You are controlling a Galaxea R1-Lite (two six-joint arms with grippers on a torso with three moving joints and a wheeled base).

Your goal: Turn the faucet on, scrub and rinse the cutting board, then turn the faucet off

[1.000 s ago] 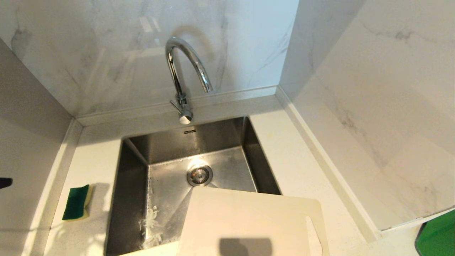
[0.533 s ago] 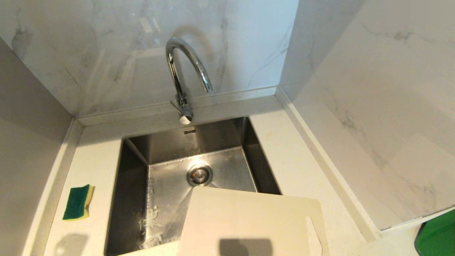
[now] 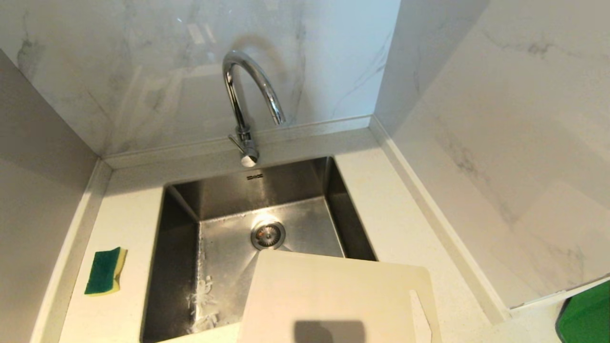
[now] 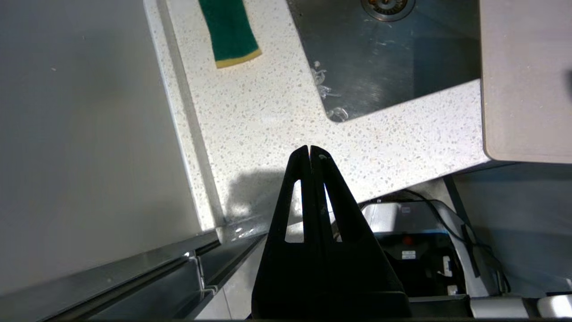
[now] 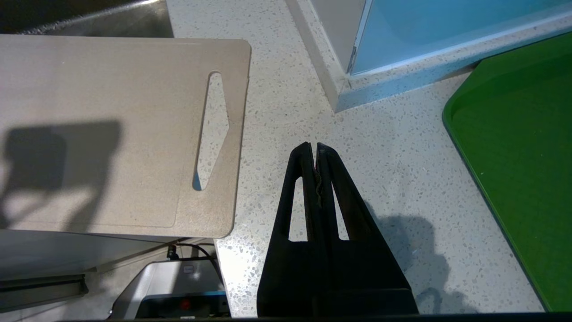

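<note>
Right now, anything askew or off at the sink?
Yes: the cutting board lies skewed, half over the sink basin, near edge overhanging the counter. Whitish residue streaks the basin floor. The sponge looks fine.

Cutting board [image 3: 333,300] runs off the head view's bottom edge; green tray [image 3: 586,314] clipped at the corner.
</note>
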